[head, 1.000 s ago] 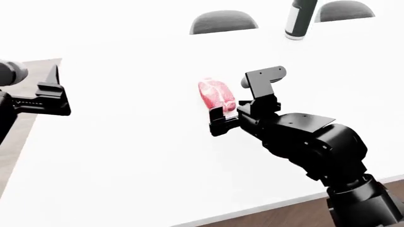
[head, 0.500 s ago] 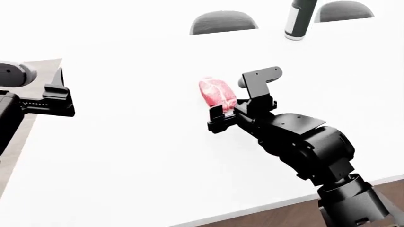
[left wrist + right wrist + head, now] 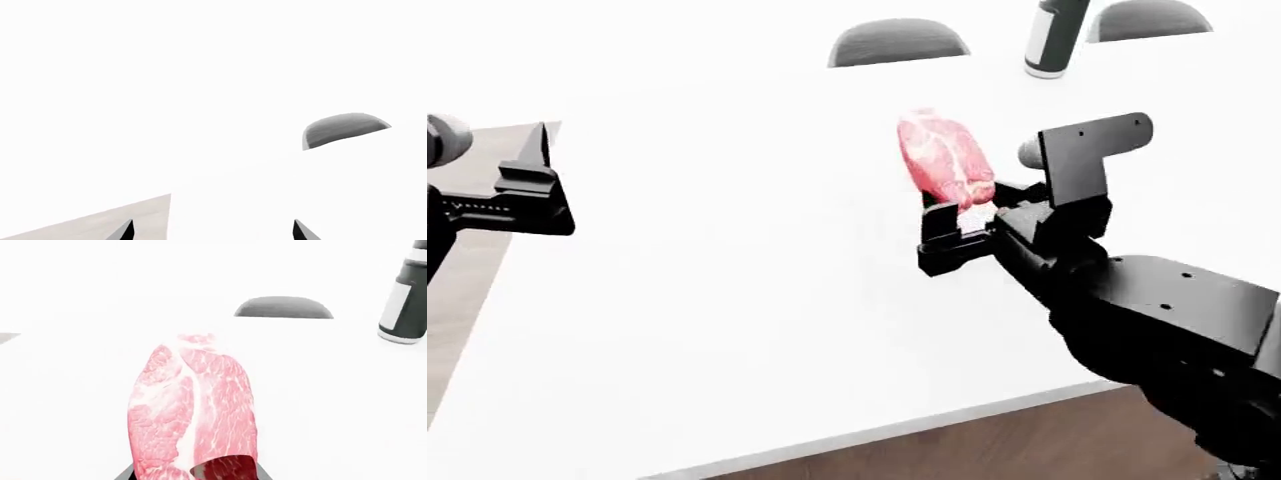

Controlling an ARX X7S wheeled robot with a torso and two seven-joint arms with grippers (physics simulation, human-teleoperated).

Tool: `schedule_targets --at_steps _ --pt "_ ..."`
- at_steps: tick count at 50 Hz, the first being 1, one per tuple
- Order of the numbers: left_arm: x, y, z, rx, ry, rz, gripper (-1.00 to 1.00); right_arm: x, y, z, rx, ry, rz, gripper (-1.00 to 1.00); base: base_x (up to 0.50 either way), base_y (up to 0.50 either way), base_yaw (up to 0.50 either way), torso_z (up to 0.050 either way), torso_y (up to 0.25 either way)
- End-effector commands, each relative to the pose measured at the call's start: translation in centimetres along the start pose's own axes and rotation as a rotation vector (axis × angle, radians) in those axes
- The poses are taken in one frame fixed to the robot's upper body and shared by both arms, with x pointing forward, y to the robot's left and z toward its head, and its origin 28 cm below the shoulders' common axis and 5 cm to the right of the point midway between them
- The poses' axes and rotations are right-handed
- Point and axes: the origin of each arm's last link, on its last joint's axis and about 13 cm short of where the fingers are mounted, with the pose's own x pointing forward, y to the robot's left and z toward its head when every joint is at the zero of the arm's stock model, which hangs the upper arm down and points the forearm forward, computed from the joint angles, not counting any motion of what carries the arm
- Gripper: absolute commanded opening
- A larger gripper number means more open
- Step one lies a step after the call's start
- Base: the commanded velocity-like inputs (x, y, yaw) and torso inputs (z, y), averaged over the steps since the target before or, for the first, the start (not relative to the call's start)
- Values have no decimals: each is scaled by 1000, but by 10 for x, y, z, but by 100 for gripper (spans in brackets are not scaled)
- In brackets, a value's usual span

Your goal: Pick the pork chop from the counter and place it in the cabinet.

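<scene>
White counter [image 3: 734, 330] — pork chop [image 3: 948, 160] upright, clamped in closed right tool [image 3: 961, 228].

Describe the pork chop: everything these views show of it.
The pork chop is an oval slab of raw-looking meat, pinkish-red with paler marbling and a white fat seam running along it, glossy. It stands on edge, tilted slightly, its lower end clamped in the right gripper, whose fingers are the only things touching it. It appears lifted off the white counter. The wrist view shows its broad face.
</scene>
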Motion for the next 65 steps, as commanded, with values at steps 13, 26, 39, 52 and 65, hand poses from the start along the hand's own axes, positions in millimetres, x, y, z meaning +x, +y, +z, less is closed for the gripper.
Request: schedule_targets --at_steps 13,26,39,52,65 --pt "-10 -7 12 -4 -27 -33 100 -95 -8 26 -118 -250 -183 -100 104 489 0 0 0" --pt "-12 -9 10 2 -25 -34 100 -96 -6 20 -147 -281 -176 -100 130 479 0 0 -2" --pt "-17 -4 11 -4 -38 -11 100 -95 -4 20 -139 -310 -160 -100 486 73 0 0 0" --pt "-47 -10 14 -106 -152 26 100 -91 12 25 -137 -374 -79 -100 502 -18 0 0 0" --pt "-67 -21 16 -158 -239 37 100 -92 23 32 -146 -421 -31 -100 501 -30 0 0 0"
